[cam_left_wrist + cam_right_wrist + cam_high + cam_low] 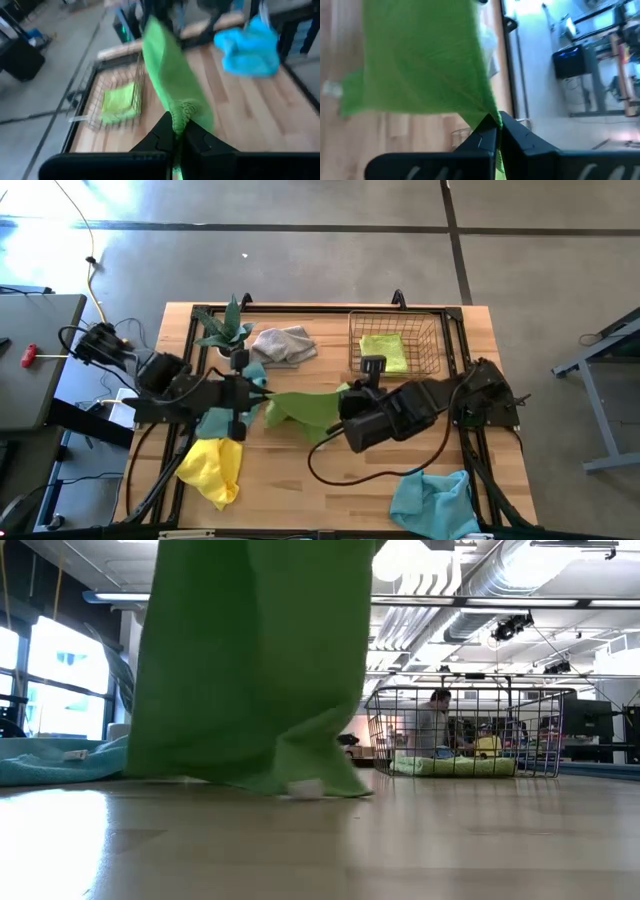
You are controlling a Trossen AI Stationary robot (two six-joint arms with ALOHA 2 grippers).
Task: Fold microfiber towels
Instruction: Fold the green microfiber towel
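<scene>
A lime green towel (305, 408) is held stretched above the middle of the worktop (330, 480), one corner clamped in the left pincer (177, 131) and another in the right pincer (496, 131), its lower edge touching the wood.

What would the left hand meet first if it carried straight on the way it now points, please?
Beyond the lime green towel that the left hand already pinches, probably the right hand holding its other end; depth is hard to judge.
</scene>
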